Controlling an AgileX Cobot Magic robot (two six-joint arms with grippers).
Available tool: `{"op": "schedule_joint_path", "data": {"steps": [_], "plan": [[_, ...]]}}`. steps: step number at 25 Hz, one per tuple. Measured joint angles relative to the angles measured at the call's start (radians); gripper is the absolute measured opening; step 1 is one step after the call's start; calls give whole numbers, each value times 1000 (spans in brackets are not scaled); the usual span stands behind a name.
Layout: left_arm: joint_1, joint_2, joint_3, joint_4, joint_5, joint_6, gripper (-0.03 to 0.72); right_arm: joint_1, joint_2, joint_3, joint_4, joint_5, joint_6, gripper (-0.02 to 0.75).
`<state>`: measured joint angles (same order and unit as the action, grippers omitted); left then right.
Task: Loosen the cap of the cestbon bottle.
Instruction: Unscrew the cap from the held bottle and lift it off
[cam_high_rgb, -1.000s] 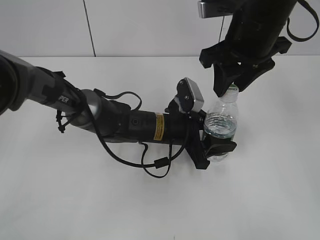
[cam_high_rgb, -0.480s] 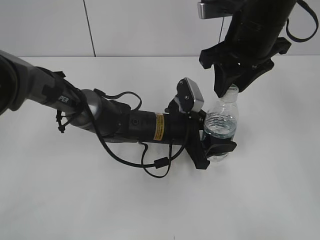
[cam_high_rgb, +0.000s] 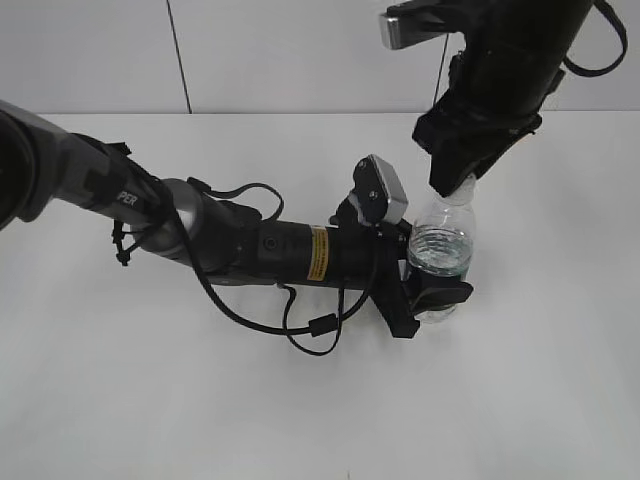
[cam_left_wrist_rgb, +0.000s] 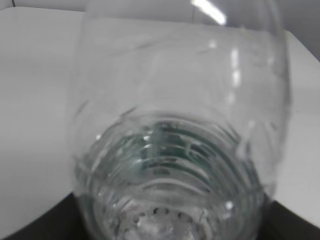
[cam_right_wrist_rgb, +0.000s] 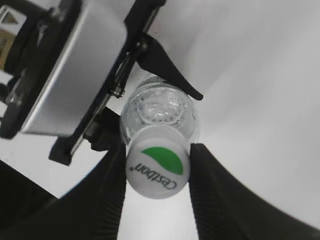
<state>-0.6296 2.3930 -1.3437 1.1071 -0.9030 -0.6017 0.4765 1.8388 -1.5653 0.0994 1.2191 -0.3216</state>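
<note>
The left gripper (cam_high_rgb: 432, 285) is clamping the small clear ribbed plastic cestbon bottle (cam_high_rgb: 440, 255) upright on the white table (cam_high_rgb: 150, 400), bracing it while the right gripper (cam_right_wrist_rgb: 157, 167) is pinching its round white-and-green screw cap (cam_right_wrist_rgb: 157, 170) for twisting

You see even, bright overhead light on the white table (cam_high_rgb: 520, 400), with only faint, soft shadows. In the left wrist view the cestbon bottle (cam_left_wrist_rgb: 180, 140) fills the frame, blurred, with streaks of glare near its top. In the right wrist view the cap (cam_right_wrist_rgb: 157, 167) is sharp; the dark fingers (cam_right_wrist_rgb: 220, 195) go soft toward the edges.
</note>
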Motion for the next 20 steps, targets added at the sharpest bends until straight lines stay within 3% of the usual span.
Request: {"op": "schedule_joint_path", "data": {"steps": [4, 10, 16, 20], "plan": [[0, 0, 0, 0, 0, 0, 409, 0, 0, 0, -5, -1, -356, 296], [0, 0, -2, 0, 2, 0, 409, 1, 0, 0, -18, -1, -715, 296], [0, 0, -2, 0, 3, 0, 409, 1, 0, 0, -19, -1, -962, 296], [0, 0, -2, 0, 3, 0, 409, 1, 0, 0, -19, -1, -1013, 296]]}}
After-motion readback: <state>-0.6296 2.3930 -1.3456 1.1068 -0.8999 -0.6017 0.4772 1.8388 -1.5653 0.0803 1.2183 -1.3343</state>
